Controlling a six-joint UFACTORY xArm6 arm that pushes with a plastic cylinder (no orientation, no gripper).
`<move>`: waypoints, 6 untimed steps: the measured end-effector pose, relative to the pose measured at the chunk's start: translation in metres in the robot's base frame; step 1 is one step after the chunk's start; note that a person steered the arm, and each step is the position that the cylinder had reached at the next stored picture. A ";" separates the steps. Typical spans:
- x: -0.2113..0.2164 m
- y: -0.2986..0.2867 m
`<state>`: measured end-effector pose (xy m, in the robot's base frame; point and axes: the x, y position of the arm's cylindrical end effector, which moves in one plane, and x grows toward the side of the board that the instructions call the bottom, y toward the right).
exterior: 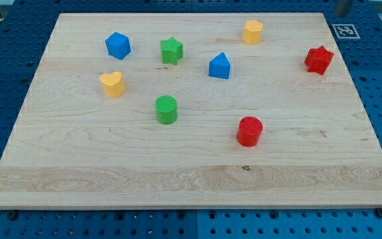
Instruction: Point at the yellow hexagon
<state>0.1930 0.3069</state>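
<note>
Near the top of the frame, a little right of centre, the yellow hexagon (252, 31) stands on the wooden board (191, 172), close to the board's far edge and apart from every other block. The nearest neighbour is the blue block with a peaked top (219, 66), below and to the left of it; further left along the same upper band sit the green star (172, 50) and a blue block of uncertain, many-sided shape (118, 45). Toward the right edge, lower than the hexagon, is the red star (319, 60). Moving down the frame, the yellow heart (113, 84) lies at the left, the green cylinder (166, 109) near the middle, and the red cylinder (249, 131) right of centre.

My tip does not clearly show. A blurred grey shape at the upper right corner may belong to the arm, but I cannot tell, so where the tip stands relative to the blocks is unknown; the spread of my fingers cannot be made out either.

I judge the task to be at its start, the approach not yet made. The next move calls for bringing my tip up beside the hexagon, along the open wood, without nudging it or the peaked blue block.
</note>
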 end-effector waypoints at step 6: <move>0.045 -0.118</move>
